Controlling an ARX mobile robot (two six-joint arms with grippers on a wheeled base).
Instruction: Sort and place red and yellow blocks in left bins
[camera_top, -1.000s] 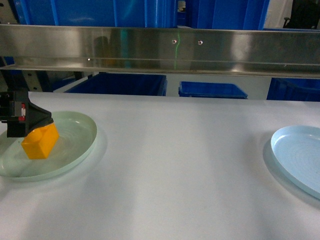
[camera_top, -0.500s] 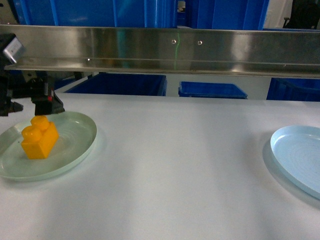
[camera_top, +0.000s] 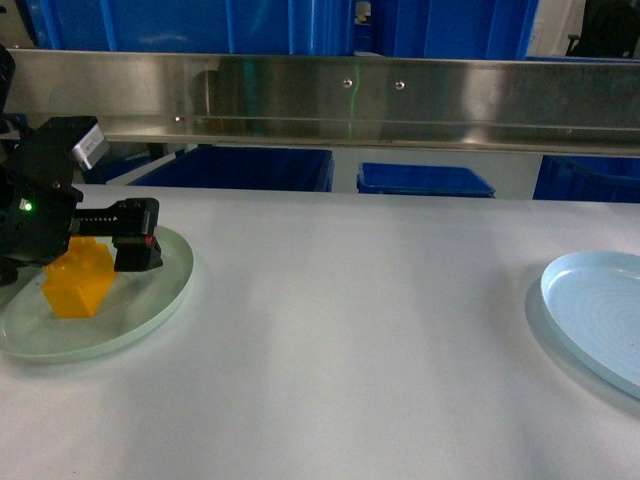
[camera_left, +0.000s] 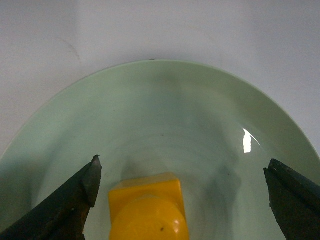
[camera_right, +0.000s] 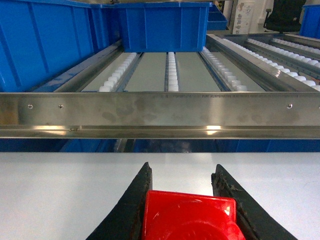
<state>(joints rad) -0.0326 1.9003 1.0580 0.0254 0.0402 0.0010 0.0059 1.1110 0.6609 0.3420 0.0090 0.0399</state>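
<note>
I see my left gripper (camera_left: 182, 192) spread wide around the yellow block (camera_left: 147, 207) at lower centre; my right gripper (camera_right: 182, 202) is clamped on the red block (camera_right: 189, 216); no readable writing.

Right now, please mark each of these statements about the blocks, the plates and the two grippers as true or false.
1. The yellow block lies on the green plate. True.
2. The left gripper is shut on the yellow block. False: its jaws stand wide apart on both sides of it.
3. The right gripper holds the red block. True.
4. The light blue plate carries a block. False: no block shows on it.
</note>
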